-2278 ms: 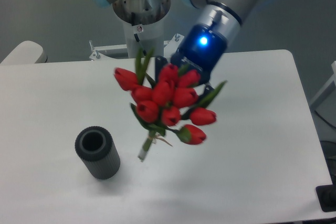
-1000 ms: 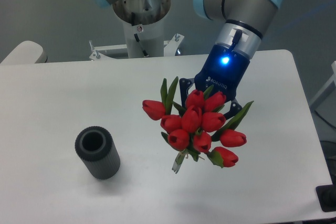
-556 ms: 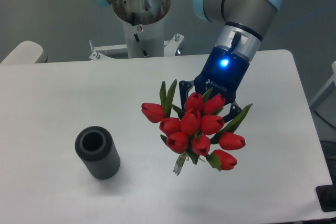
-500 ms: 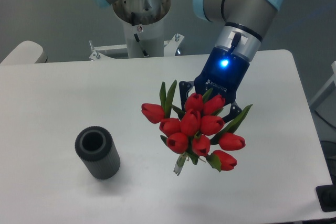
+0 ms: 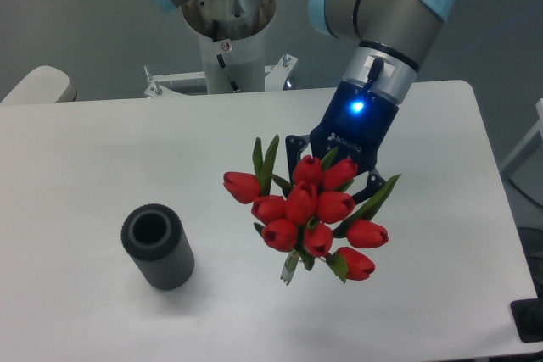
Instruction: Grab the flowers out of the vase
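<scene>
- Fixed camera, centre of the frame: the flowers [image 5: 305,209] are clear of the vase and up in the air, stems hanging toward the white table [image 5: 102,158].
- The gripper [image 5: 329,177] sits just behind the blooms, blue light glowing on its body; the buds hide the fingertips, but the bunch hangs from it, so I judge the jaws clamped on the flowers.
- Lower left: the vase [image 5: 157,247] stands upright and empty, well apart from the bunch.
- Handling call: the bunch looks light, top-heavy and soft; buds would crush, so the bundled stems below the heads are the place to hold.
- Textures: glossy red buds, slim green leaves; the vase is a dark ribbed cylinder with thick walls and a round mouth.
</scene>
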Robot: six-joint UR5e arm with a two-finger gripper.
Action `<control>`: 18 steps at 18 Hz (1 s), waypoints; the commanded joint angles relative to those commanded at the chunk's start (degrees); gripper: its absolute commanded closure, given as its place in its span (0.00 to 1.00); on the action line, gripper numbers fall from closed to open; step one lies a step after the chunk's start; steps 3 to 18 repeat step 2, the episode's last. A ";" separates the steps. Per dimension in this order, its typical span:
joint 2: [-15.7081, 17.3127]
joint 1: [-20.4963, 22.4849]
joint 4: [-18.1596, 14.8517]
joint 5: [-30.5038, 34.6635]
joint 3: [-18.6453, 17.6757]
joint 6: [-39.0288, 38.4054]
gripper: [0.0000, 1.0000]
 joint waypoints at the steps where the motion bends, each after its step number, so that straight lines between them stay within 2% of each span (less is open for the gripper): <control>1: -0.09 0.00 0.00 0.09 0.09 0.00 0.76; 18: -0.09 -0.09 0.00 0.09 0.09 0.00 0.76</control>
